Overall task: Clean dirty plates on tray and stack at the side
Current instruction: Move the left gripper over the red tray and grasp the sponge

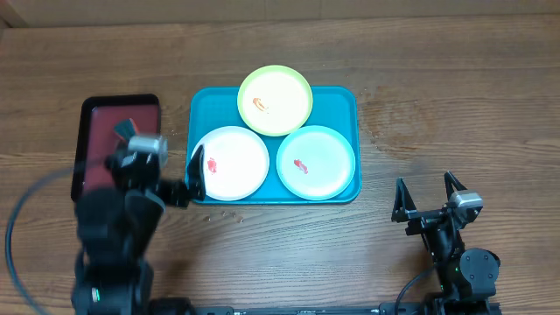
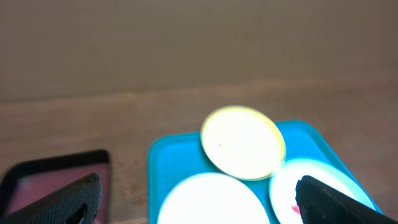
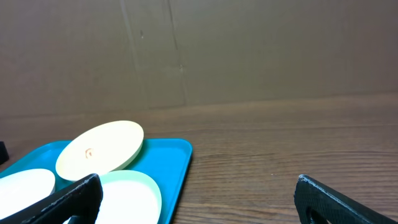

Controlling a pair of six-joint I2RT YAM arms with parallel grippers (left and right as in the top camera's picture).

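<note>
The turquoise tray (image 1: 337, 99) lies mid-table and holds three plates, each with a small smear. The yellow-green plate (image 1: 275, 100) leans over the far rim, the white plate (image 1: 230, 164) is front left and the mint plate (image 1: 316, 163) front right. My left gripper (image 1: 194, 179) is open and empty at the tray's left edge, beside the white plate. In the left wrist view its fingers (image 2: 199, 211) frame the white plate (image 2: 214, 199). My right gripper (image 1: 429, 197) is open and empty over the table, right of the tray. The right wrist view shows its fingers (image 3: 199, 205) and the mint plate (image 3: 127, 196).
A dark red tray with a black rim (image 1: 98, 118) lies left of the turquoise tray, with a small blue-and-white object (image 1: 128, 129) on it, partly under my left arm. Small crumbs (image 1: 229, 213) lie on the wood in front of the tray.
</note>
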